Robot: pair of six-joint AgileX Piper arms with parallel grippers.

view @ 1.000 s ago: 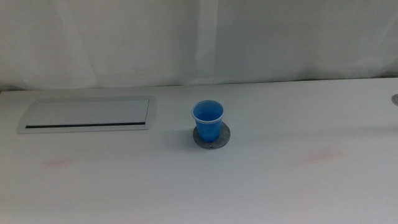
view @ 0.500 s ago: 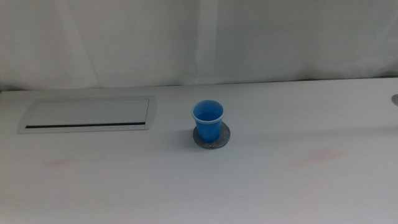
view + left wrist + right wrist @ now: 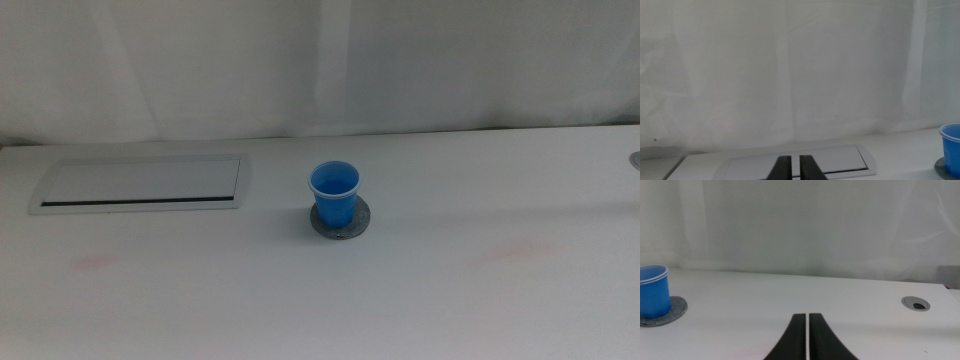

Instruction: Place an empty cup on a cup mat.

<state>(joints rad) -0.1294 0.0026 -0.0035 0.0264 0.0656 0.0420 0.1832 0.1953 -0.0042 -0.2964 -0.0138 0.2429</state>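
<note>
The bright blue cup [image 3: 333, 194] stands upright on the round grey cup mat [image 3: 341, 225] near the middle of the table. It is empty inside. The cup also shows in the right wrist view [image 3: 653, 291] on the mat [image 3: 670, 312], and at the edge of the left wrist view [image 3: 951, 146]. My left gripper [image 3: 795, 167] is shut and far back from the cup, out of the middle view. My right gripper [image 3: 807, 336] is shut and also far back from the cup, out of the middle view. Neither holds anything.
A white rectangular panel [image 3: 140, 183] with a dark slot lies flush in the table at the left. A round grey grommet [image 3: 915, 303] sits at the table's far right. A white curtain hangs behind the table.
</note>
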